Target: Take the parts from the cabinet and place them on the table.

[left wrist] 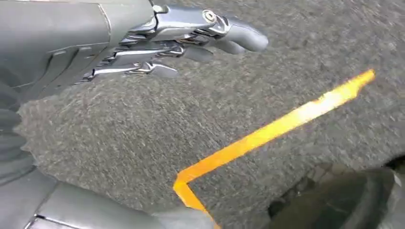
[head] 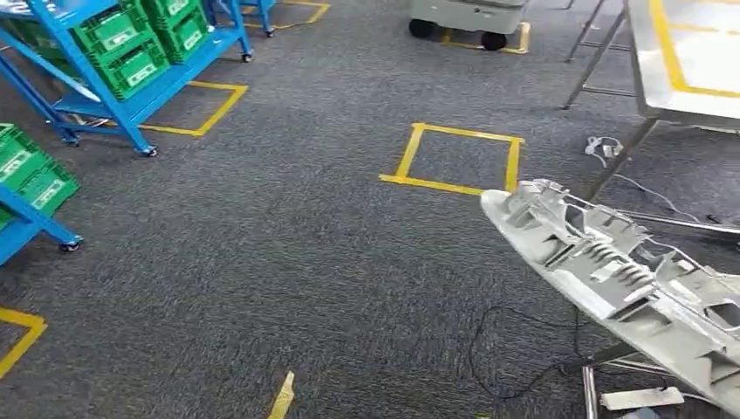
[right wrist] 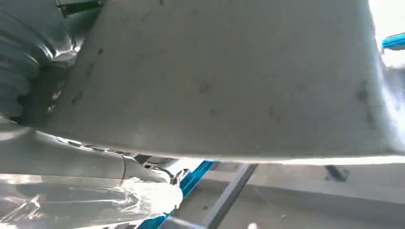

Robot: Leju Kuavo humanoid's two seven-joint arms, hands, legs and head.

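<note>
The grey carpet floor (head: 288,253) spreads wide, marked with yellow tape squares (head: 458,157). Blue shelving (head: 131,96) stands along its far left edge, stacked with green crates (head: 122,48); the metal counter (head: 672,96) sits at the far right corner, a yellow line on its top.

The long grey moulded part (head: 620,279) hangs over the floor at the near right, ribbed side up, short of the counter. In the right wrist view its smooth underside (right wrist: 229,81) sits close over the right hand (right wrist: 28,90), which seems to carry it, though I cannot tell how the fingers lie. The left hand (left wrist: 181,43) hangs over the carpet, fingers nearly straight, loosely apart, holding nothing.

To do this well, I'd keep the part level, mind the black cable (head: 506,349) underfoot, and clear the counter's near edge before lowering.

The crates carry white labels, too small to read.
</note>
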